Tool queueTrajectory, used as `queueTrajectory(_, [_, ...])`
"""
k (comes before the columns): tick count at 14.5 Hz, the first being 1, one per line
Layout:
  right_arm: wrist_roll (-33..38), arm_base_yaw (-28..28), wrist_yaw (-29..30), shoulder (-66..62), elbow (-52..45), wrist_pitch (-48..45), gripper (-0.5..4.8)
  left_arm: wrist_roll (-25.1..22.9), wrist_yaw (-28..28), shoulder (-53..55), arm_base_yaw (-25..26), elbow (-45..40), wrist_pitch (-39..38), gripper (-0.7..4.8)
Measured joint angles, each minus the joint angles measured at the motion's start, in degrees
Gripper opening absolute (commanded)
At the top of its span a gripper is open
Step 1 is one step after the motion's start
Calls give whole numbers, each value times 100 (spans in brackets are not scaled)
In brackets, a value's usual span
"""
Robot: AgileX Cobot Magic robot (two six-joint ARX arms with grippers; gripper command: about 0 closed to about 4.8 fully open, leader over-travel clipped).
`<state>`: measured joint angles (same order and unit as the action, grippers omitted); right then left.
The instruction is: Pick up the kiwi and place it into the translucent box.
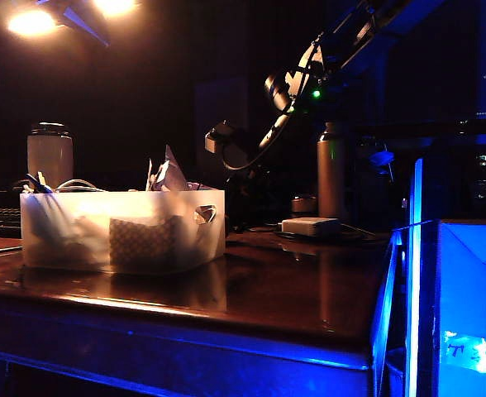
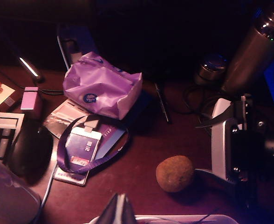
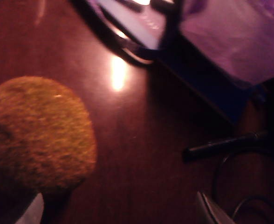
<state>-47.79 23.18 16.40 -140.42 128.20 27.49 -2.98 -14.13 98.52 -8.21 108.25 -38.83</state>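
The kiwi [image 2: 174, 173], a fuzzy golden-brown lump, lies on the dark wooden desk. In the right wrist view the kiwi [image 3: 39, 133] is large and close. My right gripper [image 3: 120, 214] is open, one fingertip just under the kiwi and the other far to the side, so the kiwi sits off the gap's middle. From the left wrist view the right gripper [image 2: 230, 140] stands right beside the kiwi. My left gripper [image 2: 118, 210] is shut and empty, over the rim of the translucent box [image 2: 183, 218]. The translucent box [image 1: 123, 231] hides the kiwi in the exterior view.
A purple plastic bag [image 2: 102, 86], a lanyard badge [image 2: 83, 149], a pen [image 2: 162, 102] and a mouse [image 2: 30, 149] lie beyond the kiwi. A metal flask [image 1: 331, 169] and white adapter [image 1: 309, 226] stand at the back. A glowing blue box [image 1: 466, 306] is at the right.
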Motion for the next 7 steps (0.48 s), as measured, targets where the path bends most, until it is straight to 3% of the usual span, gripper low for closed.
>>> queueTrajectory(7, [-31, 83, 472, -103, -4, 52, 420, 4, -142, 0, -2, 0, -7, -5])
